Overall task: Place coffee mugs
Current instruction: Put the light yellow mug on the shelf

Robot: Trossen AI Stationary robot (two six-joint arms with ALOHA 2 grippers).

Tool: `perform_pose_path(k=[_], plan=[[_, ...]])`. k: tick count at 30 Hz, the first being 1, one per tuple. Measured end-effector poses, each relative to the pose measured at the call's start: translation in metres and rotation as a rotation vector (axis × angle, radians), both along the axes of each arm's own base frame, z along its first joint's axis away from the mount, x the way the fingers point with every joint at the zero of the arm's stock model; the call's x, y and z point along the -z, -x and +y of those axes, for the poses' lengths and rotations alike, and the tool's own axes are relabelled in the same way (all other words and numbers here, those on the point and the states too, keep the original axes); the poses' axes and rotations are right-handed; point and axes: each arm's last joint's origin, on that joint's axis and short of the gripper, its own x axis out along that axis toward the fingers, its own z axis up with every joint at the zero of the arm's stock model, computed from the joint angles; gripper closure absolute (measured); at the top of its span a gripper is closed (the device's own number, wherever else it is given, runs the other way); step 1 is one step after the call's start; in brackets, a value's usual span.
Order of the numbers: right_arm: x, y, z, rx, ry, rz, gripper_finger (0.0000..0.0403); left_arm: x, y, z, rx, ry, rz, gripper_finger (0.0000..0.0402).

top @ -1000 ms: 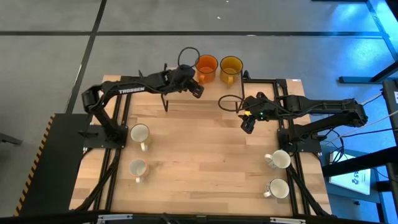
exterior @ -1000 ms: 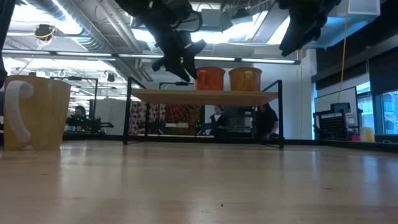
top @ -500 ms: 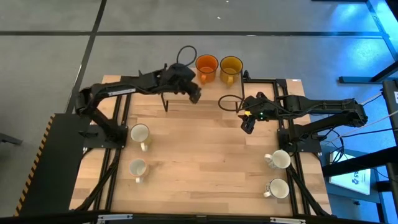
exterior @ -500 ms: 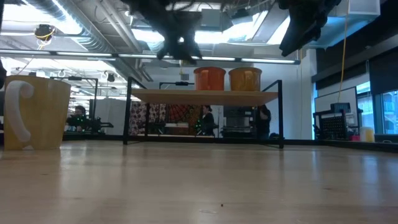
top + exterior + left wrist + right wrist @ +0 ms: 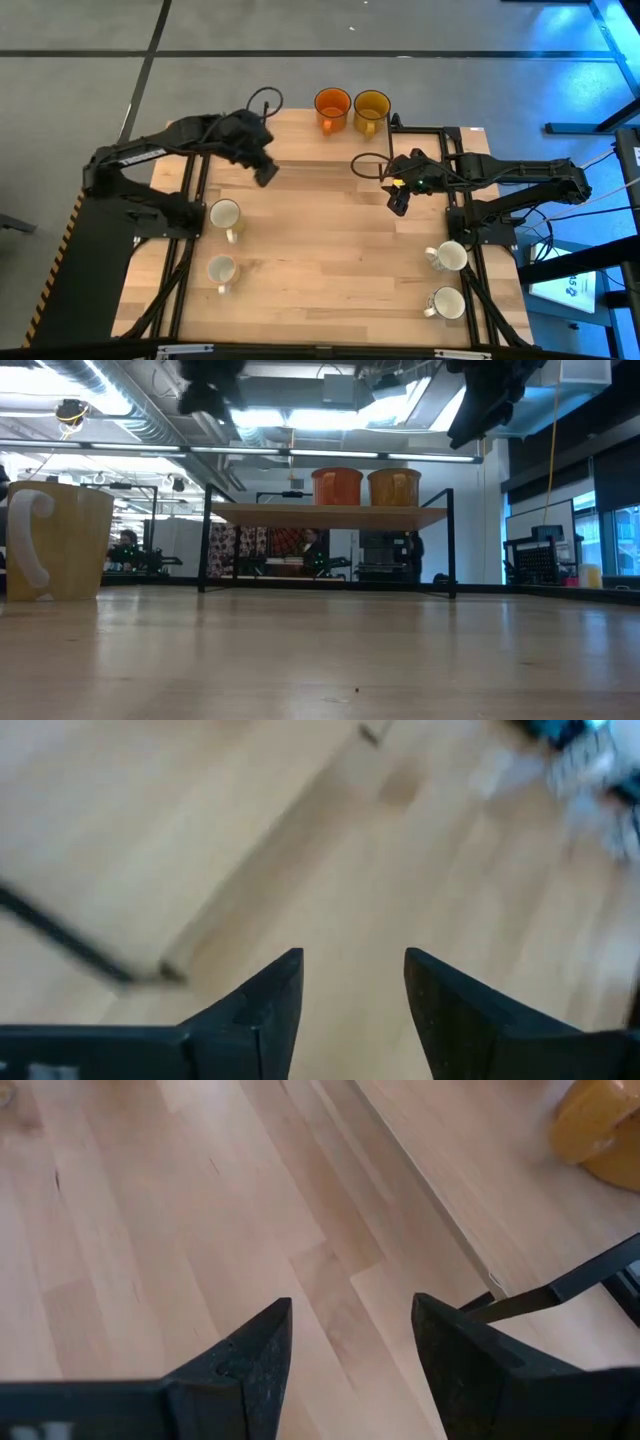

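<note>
Orange mug [image 5: 332, 104]: we see it on the raised shelf [image 5: 330, 514] at the tabletop's [image 5: 320, 250] far edge, just beside the amber-yellow mug [image 5: 371, 105].
White mugs: 2 on the left, [image 5: 224, 214] and [image 5: 221, 270]; 2 on the right, [image 5: 449, 256] and [image 5: 446, 302].
Left gripper [image 5: 266, 174]: above the tabletop near the shelf's left end, jaws parted and empty.
Right gripper [image 5: 397, 205]: above the tabletop in front of the shelf's right end, jaws parted, grasping nothing.

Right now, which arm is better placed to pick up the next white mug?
Left, probably: the left gripper is open, empty and near the white mug; the right gripper hangs farther from its mugs.
</note>
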Motion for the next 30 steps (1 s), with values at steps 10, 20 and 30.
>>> perform_pose_path(k=[10,20,30], plan=[[-0.002,-0.002,0.000,-0.005,-0.005,-0.028,0.0210,-0.004,0.059,-0.025,0.028,-0.006,0.242,0.0230],[-0.003,-0.004,0.000,-0.006,-0.004,-0.049,0.0210,0.029,0.069,-0.030,0.060,0.056,0.412,0.0230],[-0.003,-0.003,0.000,-0.001,0.003,-0.046,0.0210,0.070,0.088,-0.043,0.050,0.150,0.442,0.0230]])
